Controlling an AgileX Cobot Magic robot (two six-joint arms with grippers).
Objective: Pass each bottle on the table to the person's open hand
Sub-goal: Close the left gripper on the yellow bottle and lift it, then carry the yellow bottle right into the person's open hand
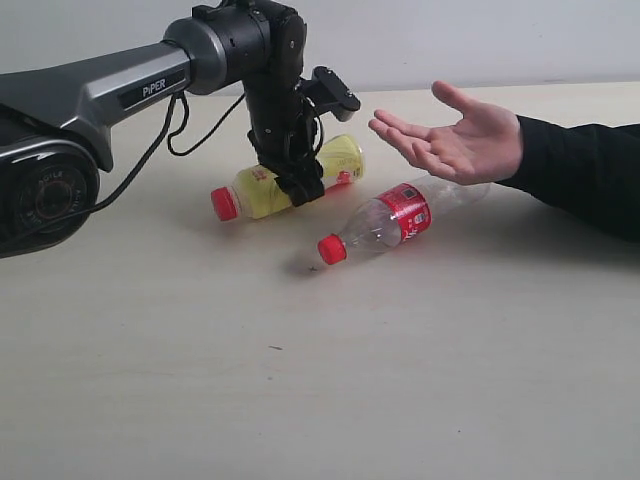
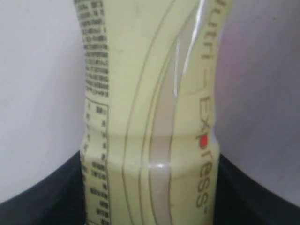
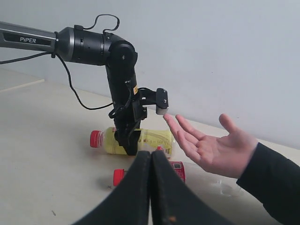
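Observation:
The yellow bottle (image 1: 262, 190) with a red cap lies sideways, and my left gripper (image 1: 304, 184) is shut on its middle. In the left wrist view the yellow bottle (image 2: 150, 93) fills the space between the dark fingers (image 2: 42, 197). Whether it rests on the table (image 1: 300, 380) or hangs just above it, I cannot tell. The clear bottle with red label and cap (image 1: 398, 215) lies on the table beside it, under the person's open hand (image 1: 455, 140). My right gripper (image 3: 151, 157) is shut and empty, away from both. No other bottle is in view.
The person's black-sleeved forearm (image 1: 590, 175) stretches in from the right, palm up. The left arm's black cable (image 1: 180, 130) hangs behind the gripper. A wide stretch of bare tabletop lies toward the front.

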